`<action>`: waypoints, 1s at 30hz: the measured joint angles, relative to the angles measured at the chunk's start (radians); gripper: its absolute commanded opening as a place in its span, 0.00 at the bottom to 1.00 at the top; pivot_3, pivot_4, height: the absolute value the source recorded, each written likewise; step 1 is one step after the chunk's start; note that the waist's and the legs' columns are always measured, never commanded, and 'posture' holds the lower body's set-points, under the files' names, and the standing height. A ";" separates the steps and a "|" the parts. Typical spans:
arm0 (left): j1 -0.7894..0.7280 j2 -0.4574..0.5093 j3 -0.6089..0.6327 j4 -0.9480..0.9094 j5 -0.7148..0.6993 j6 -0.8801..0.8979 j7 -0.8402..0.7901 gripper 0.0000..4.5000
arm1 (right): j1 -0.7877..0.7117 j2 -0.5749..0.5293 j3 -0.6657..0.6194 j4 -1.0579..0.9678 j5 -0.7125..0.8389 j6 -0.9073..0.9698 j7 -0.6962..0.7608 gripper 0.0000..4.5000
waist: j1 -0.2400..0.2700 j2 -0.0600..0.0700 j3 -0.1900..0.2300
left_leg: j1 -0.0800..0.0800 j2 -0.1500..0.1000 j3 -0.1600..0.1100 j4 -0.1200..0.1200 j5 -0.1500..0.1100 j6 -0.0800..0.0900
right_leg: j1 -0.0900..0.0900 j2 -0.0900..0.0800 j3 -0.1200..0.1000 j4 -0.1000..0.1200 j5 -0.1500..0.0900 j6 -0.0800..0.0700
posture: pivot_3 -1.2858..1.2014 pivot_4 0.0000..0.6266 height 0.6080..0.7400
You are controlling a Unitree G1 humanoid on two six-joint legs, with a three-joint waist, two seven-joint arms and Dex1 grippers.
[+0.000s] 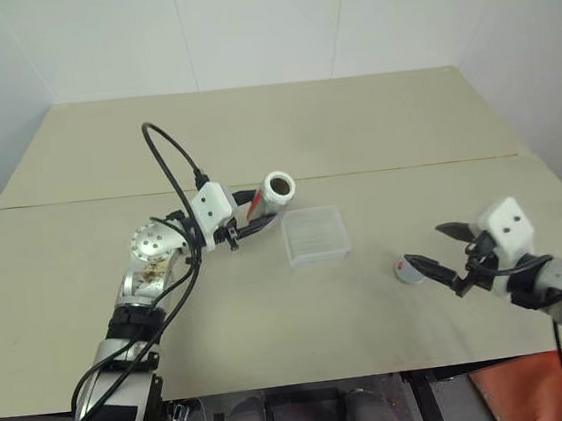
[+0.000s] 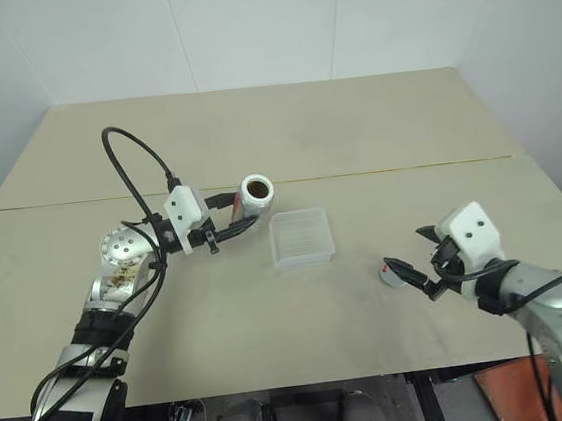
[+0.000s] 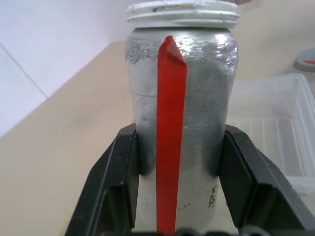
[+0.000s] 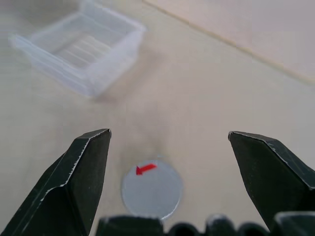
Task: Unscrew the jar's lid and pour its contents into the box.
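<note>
1. Head camera views: On a beige counter (image 1: 353, 132), the left gripper (image 1: 252, 217) holds a small silvery-grey cylindrical jar with a red stripe (image 1: 271, 193), its black fingers clamped on the body. The jar is held roughly upright, its open mouth facing the camera, just beside the far left corner of a shallow square box of clear whitish plastic (image 1: 316, 235), probably readying the pour. The right gripper (image 1: 435, 255) hovers low with fingers spread apart, the round flat grey lid (image 1: 405, 270) lying on the counter just by them, well apart from the box.
2. Left wrist view: Both fingers (image 3: 115, 182) press the jar's sides below its white threaded rim; the box sits just beyond.
3. Right wrist view: The lid, red mark up, lies free on the counter between the open fingers (image 4: 78, 172), untouched. It looks set aside.
</note>
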 measured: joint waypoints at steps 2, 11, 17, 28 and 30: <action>-0.058 0.000 -0.022 0.075 0.046 -0.072 0.006 0.43 | 0.002 -0.008 -0.027 -0.016 0.022 0.017 0.001 0.99 | -0.001 0.000 0.000 | 0.000 0.000 0.000 0.000 0.000 0.000 | 0.000 0.000 0.000 0.000 0.000 0.000 | 0.52 0.24 1.00; -0.334 0.017 -0.209 0.479 0.461 -0.490 0.320 0.43 | 0.096 0.002 -0.080 -0.183 0.127 0.046 0.000 0.99 | 0.000 -0.002 0.001 | -0.002 -0.001 0.000 0.000 0.000 0.001 | 0.000 -0.001 0.000 -0.002 0.000 0.001 | 0.52 0.24 1.00; -0.487 0.024 -0.386 0.604 0.813 -0.581 0.814 0.43 | 0.137 0.022 -0.085 -0.221 0.144 0.046 -0.031 0.99 | 0.003 -0.006 0.004 | -0.002 -0.001 0.000 0.001 0.000 0.001 | 0.000 -0.001 0.000 -0.001 0.001 0.002 | 0.52 0.24 1.00; -0.624 0.021 -0.854 0.681 1.410 -0.534 1.753 0.43 | 0.165 0.029 -0.088 -0.226 0.146 0.046 -0.063 0.99 | 0.009 -0.011 0.006 | -0.002 -0.001 0.000 0.000 0.000 0.001 | -0.001 -0.001 0.000 -0.001 0.000 0.003 | 0.52 0.24 1.00; -0.647 0.008 -0.908 0.699 1.468 -0.506 1.846 0.43 | 0.153 0.029 -0.088 -0.226 0.147 0.046 -0.064 0.99 | 0.011 -0.012 0.007 | -0.004 -0.001 0.001 0.001 0.000 0.001 | -0.002 -0.001 0.000 -0.001 0.000 0.003 | 0.52 0.24 1.00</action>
